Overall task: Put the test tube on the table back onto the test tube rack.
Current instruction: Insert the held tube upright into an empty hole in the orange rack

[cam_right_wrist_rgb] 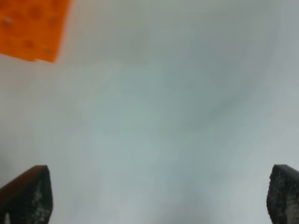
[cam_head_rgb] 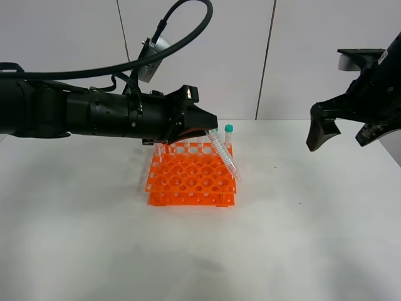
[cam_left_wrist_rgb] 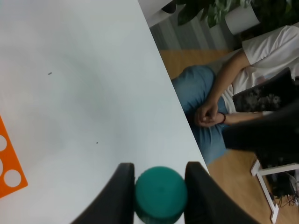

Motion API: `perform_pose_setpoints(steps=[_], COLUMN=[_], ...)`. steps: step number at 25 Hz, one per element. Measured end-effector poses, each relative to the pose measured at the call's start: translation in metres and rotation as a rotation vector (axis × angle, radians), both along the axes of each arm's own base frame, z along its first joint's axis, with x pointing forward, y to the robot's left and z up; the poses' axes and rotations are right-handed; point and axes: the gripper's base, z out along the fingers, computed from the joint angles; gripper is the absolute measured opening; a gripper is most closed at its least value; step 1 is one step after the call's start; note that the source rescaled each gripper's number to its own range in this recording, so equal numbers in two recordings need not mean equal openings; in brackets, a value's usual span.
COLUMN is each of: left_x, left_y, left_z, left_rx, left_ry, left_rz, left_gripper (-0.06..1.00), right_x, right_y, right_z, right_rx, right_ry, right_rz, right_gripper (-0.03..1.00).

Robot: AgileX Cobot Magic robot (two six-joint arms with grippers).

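My left gripper (cam_head_rgb: 209,130) is shut on the test tube (cam_head_rgb: 225,158) near its teal cap. It holds the tube tilted over the right side of the orange test tube rack (cam_head_rgb: 188,182), with the pointed tip near the rack's right edge. In the left wrist view the teal cap (cam_left_wrist_rgb: 161,193) sits between the two fingers (cam_left_wrist_rgb: 119,196), and a corner of the rack (cam_left_wrist_rgb: 7,163) shows. My right gripper (cam_head_rgb: 343,135) is open and empty, raised above the table (cam_head_rgb: 301,219) at the right; it also shows in the right wrist view (cam_right_wrist_rgb: 154,196).
Another teal-capped tube (cam_head_rgb: 229,133) stands upright in the rack's back right corner, and further tubes stand along its back row (cam_head_rgb: 186,147). A seated person (cam_left_wrist_rgb: 219,98) is beyond the table's edge. The rack's corner (cam_right_wrist_rgb: 32,25) shows blurred in the right wrist view.
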Motion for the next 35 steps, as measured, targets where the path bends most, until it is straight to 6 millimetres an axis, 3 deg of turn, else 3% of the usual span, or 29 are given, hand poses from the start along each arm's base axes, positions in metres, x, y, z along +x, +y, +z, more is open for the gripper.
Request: perform_pose_setpoints(steps=[5, 9, 13, 16, 23, 28, 35], left_x=[0.000, -0.001, -0.001, -0.001, -0.001, -0.002, -0.003], left_y=[0.000, -0.001, -0.001, -0.001, -0.001, -0.001, -0.002], left_z=[0.000, 0.000, 0.001, 0.001, 0.001, 0.001, 0.002], left_rx=[-0.003, -0.006, -0.010, -0.010, -0.011, -0.013, -0.023], left_ry=[0.000, 0.001, 0.002, 0.002, 0.002, 0.002, 0.004], left_rz=[-0.004, -0.010, -0.015, -0.016, -0.017, -0.020, -0.035], left_gripper=[0.00, 0.00, 0.00, 0.00, 0.00, 0.00, 0.00], right_x=[0.001, 0.000, -0.022, -0.055, -0.157, -0.213, -0.274], right_y=[-0.025, -0.027, -0.027, -0.029, -0.031, -0.031, -0.032], right_z=[0.002, 0.000, -0.006, -0.010, -0.034, -0.047, -0.034], right_rx=[-0.020, -0.021, -0.022, -0.023, -0.003, 0.062, 0.130], right_ry=[0.003, 0.008, 0.033, 0.043, -0.001, -0.261, -0.692], right_rz=[-0.137, -0.145, -0.145, -0.145, -0.147, -0.152, -0.140], right_gripper=[1.00, 1.00, 1.00, 1.00, 1.00, 1.00, 1.00])
